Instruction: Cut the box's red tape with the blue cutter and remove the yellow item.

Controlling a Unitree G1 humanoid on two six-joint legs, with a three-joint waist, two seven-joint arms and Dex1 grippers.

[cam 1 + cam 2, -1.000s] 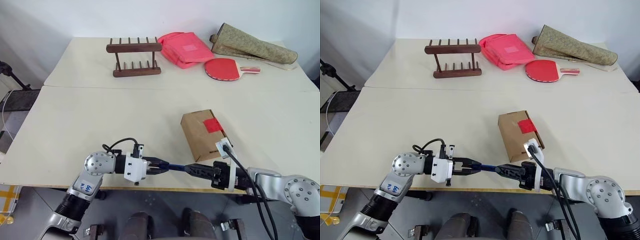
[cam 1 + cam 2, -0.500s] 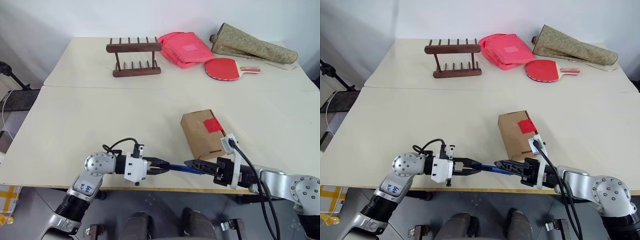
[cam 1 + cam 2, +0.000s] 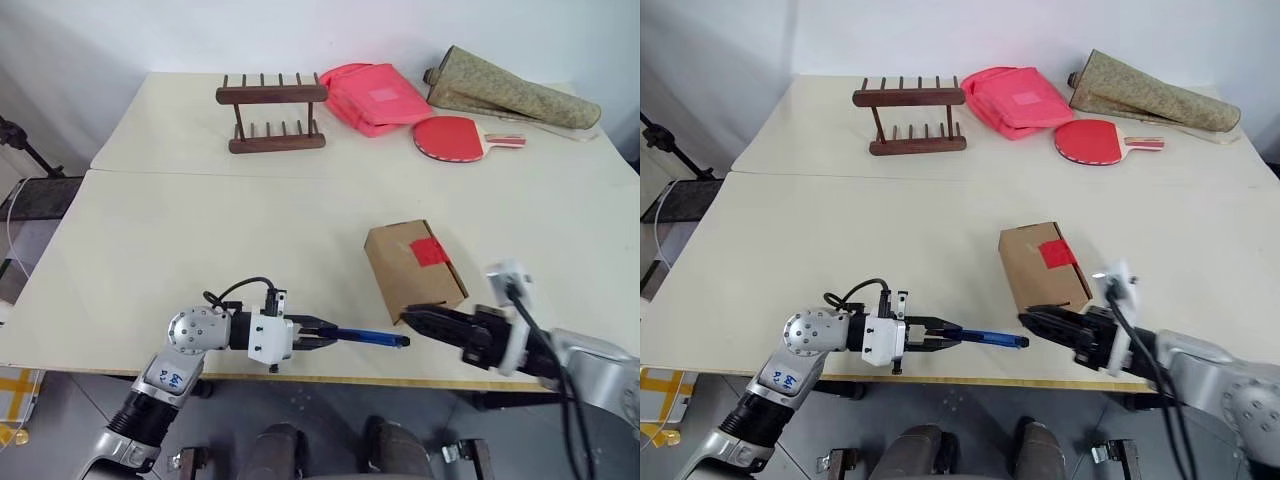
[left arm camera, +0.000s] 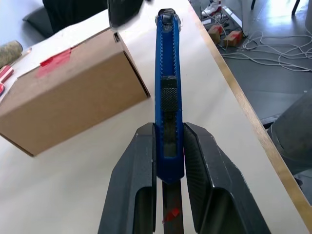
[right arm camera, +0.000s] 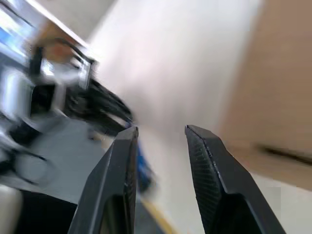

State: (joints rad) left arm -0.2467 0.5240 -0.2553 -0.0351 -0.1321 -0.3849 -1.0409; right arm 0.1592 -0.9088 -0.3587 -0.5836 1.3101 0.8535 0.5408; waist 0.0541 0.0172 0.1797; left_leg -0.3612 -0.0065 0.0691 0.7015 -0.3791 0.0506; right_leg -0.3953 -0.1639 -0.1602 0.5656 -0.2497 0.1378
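Two cream tables (image 3: 200,230) stand pushed together against a plain white wall (image 3: 200,35). The grey floor (image 4: 273,63) beside them carries loose cables (image 4: 273,46), and a black stand (image 3: 665,150) sits at the left.

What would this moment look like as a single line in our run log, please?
left gripper: shut on blue cutter | right gripper: open, empty, beside box | red tape: uncut

A: Non-task items, far tabletop (image 3: 180,150)?
B: Wooden peg rack (image 3: 272,111) upright at left. Pink bag (image 3: 372,97) just right of it. Red paddle (image 3: 458,136) lies flat beside the bag.
A: Far right?
B: Rolled speckled mat (image 3: 512,92), behind the paddle. Cables (image 4: 273,51) on the floor.
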